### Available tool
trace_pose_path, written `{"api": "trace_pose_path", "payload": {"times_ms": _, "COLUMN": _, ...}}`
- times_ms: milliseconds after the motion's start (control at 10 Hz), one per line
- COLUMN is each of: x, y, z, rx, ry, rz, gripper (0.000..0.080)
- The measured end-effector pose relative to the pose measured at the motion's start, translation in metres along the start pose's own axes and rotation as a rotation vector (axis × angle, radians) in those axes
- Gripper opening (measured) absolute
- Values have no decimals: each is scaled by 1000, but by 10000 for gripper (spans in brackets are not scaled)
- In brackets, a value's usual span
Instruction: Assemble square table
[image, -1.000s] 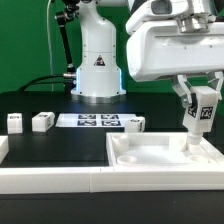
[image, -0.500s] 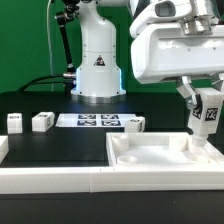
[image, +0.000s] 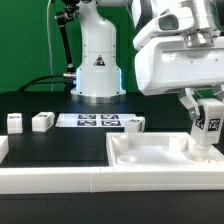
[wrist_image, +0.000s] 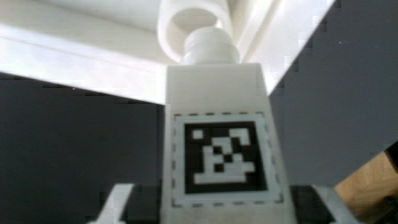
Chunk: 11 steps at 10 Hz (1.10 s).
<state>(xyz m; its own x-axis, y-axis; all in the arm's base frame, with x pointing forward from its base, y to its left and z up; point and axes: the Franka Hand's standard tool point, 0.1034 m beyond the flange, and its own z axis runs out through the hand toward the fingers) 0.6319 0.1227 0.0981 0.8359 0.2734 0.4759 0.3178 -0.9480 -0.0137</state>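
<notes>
My gripper (image: 203, 106) is shut on a white tagged leg (image: 208, 128), held upright and slightly tilted over the near right corner of the white square tabletop (image: 150, 163), which lies at the exterior view's right. In the wrist view the leg (wrist_image: 221, 150) fills the middle with its tag facing the camera. Its threaded tip (wrist_image: 208, 45) points at a rounded white corner of the tabletop (wrist_image: 107, 62). The fingers (wrist_image: 121, 205) flank the leg on both sides. Three more legs (image: 14, 122) (image: 42, 121) (image: 136, 124) stand on the black surface.
The marker board (image: 98, 121) lies flat in front of the robot's white base (image: 97, 70). A long white rail (image: 50, 180) edges the front of the black work surface.
The gripper has carried the leg toward the exterior view's right and slightly lower, closer to the tabletop's near right corner. The grip is unchanged.
</notes>
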Motion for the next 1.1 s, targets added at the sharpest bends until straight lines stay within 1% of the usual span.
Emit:
{"api": "trace_pose_path", "payload": {"times_ms": 300, "x": -3, "y": 1, "z": 2, "rx": 0, "ry": -5, "rz": 2, "gripper": 290}}
{"api": "trace_pose_path", "payload": {"times_ms": 700, "x": -7, "y": 6, "z": 9, "rx": -2, "ry": -13, "rz": 7, "gripper": 290}}
{"api": "trace_pose_path", "payload": {"times_ms": 1100, "x": -10, "y": 1, "z": 14, "rx": 0, "ry": -3, "rz": 2, "gripper": 290}}
